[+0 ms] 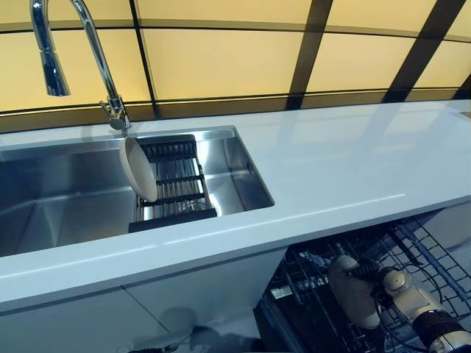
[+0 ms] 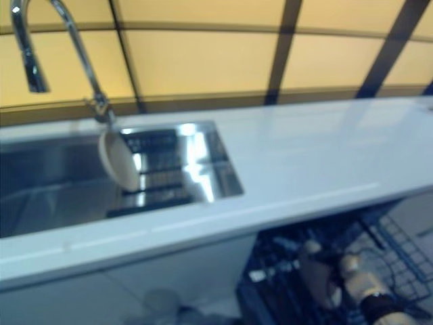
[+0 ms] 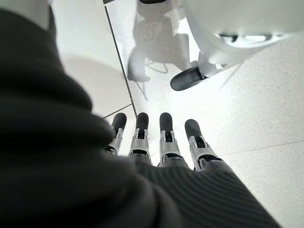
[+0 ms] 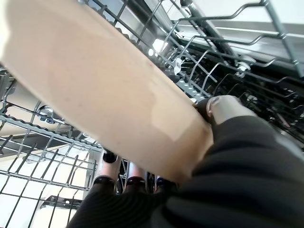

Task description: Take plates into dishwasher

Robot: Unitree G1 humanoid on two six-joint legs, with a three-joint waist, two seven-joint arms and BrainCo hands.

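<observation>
A beige plate (image 1: 352, 290) stands on edge over the pulled-out dishwasher rack (image 1: 434, 257) at the lower right. My right hand (image 1: 401, 288) is shut on it. In the right wrist view the plate (image 4: 95, 90) fills the picture, with the thumb (image 4: 223, 107) on one face and fingers (image 4: 128, 183) curled under the other, above the wire tines (image 4: 199, 71). A second beige plate (image 1: 138, 168) leans upright in the black drying rack (image 1: 176, 187) inside the sink. My left hand (image 3: 167, 142) shows in its wrist view and at the bottom edge of the left eye view, fingers straight, hanging over the floor.
A steel sink (image 1: 44, 213) with a tall chrome faucet (image 1: 88, 44) fills the left. The white countertop (image 1: 346, 162) runs to the right above the dishwasher. White cabinet fronts (image 1: 184, 294) stand below the counter, left of the rack.
</observation>
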